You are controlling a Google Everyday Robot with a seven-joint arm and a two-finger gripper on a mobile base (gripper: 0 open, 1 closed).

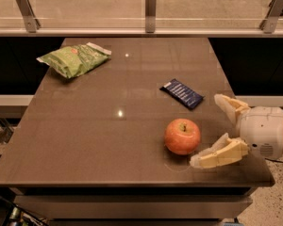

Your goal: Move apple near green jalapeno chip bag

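Observation:
The red-orange apple (pixel 182 136) stands upright on the brown table (pixel 99 135), near the front right. The light-green jalapeno chip bag (pixel 74 59) lies at the far left of the table, well away from the apple. My gripper (pixel 205 130) comes in from the right at table height, open and empty. One cream finger (pixel 218 154) reaches just beside the apple's lower right; the other finger (pixel 231 106) is farther back. The apple is close to the gap but not between the fingers.
A flat dark blue bar wrapper (pixel 181 93) lies behind the apple toward the right edge. A glass railing with metal posts (pixel 150 10) runs along the far side. The table's right edge (pixel 254 149) is under my gripper.

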